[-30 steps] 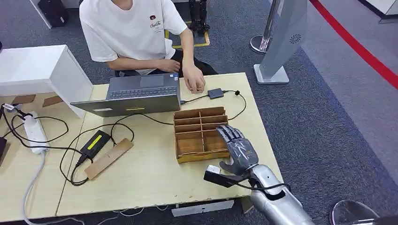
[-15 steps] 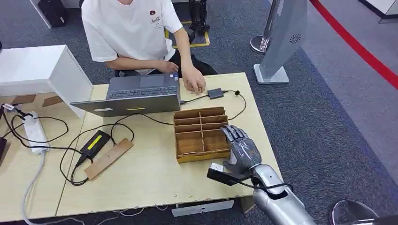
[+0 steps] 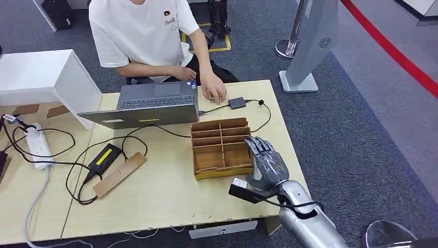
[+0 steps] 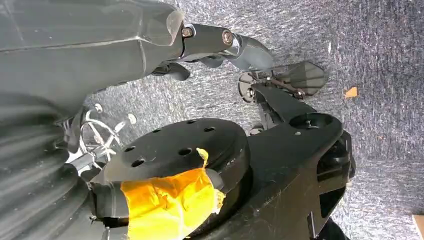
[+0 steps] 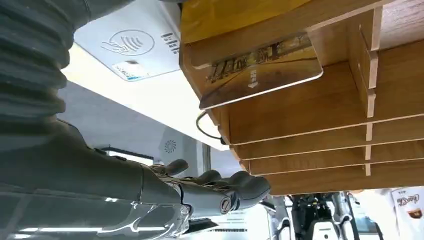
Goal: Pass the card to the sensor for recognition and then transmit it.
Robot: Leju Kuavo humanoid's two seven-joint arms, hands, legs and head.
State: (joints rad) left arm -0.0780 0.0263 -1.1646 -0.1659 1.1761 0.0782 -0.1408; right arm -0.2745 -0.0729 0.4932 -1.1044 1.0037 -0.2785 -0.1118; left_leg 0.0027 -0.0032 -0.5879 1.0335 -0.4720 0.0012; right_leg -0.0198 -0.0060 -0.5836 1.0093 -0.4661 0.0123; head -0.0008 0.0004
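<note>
My right hand (image 3: 267, 164) hovers lower right of centre, fingers spread and holding nothing, beside the wooden divider box (image 3: 221, 146). The card (image 5: 262, 67) leans in its nearest compartment, long axis along the slot, just left of my fingertips (image 3: 256, 147). My left hand (image 4: 210, 42) hangs near the floor, grasp unclear.

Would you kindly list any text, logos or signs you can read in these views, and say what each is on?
White card reader: contactless wave symbol; small print beside it too blurred to read.
Card in wooden organizer: printing unreadable.
Person's white T-shirt: small chest logo, too small to read.
Laptop: yellow sticker, illegible.
</note>
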